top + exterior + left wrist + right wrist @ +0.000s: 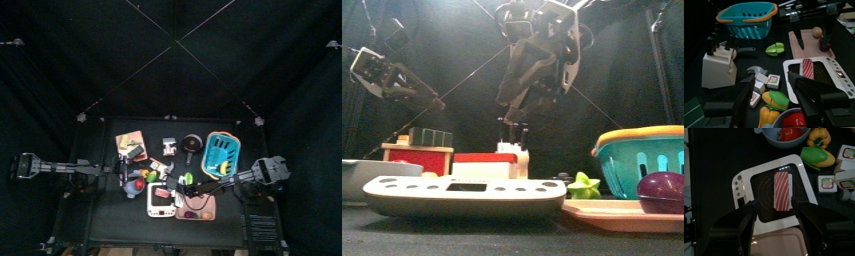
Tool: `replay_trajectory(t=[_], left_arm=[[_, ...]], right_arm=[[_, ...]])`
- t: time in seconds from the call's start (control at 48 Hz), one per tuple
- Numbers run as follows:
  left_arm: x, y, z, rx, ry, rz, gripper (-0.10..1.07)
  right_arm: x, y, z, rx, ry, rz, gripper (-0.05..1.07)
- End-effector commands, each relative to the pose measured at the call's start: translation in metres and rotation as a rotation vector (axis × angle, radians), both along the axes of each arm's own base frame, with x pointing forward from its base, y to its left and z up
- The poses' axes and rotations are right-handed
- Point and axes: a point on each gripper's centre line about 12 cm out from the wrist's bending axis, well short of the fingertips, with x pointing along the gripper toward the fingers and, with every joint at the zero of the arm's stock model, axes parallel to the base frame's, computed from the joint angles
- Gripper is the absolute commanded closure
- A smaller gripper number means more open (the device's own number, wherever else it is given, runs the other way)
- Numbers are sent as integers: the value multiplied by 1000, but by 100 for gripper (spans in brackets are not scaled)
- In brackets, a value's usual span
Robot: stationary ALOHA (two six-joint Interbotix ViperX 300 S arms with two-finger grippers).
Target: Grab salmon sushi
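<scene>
The salmon sushi is a red slab with white stripes. It lies in the dark well of a white toy stove, also seen in the left wrist view as the salmon sushi on the stove. My right gripper hovers over the stove, open, with the sushi just ahead of the gap between its jaws and not touched. My left gripper is open and holds nothing, above a cluster of toy food to the stove's left. In the top view the right gripper reaches in over the stove.
A teal basket stands at the back right, and a knife block is mid-table. A pink tray lies beside the stove. Sushi rolls, a green fruit, a yellow pepper and a bowl crowd the stove's left side.
</scene>
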Motion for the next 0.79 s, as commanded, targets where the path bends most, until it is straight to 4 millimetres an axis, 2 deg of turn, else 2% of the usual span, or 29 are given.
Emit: replay_trajectory(t=[0.0,0.125,0.292,0.5,0.625,0.771], left_arm=[[12,-5,5,21,-2,-38,7],[22,-9,-2,34,33,-67,7],[33,-17,-12,58,79,-117,6],[43,-33,-23,33,118,-167,6],[49,-49,-38,-21,157,-187,6],[62,-53,-54,-32,196,-189,6]], right_arm=[[-8,-4,19,-9,-53,7,14],[-20,-7,12,-15,-34,12,14],[-30,-9,13,0,-52,15,14],[-41,-9,5,22,-61,28,14],[-45,-10,0,30,-56,29,14],[-46,-12,-5,38,-62,29,14]])
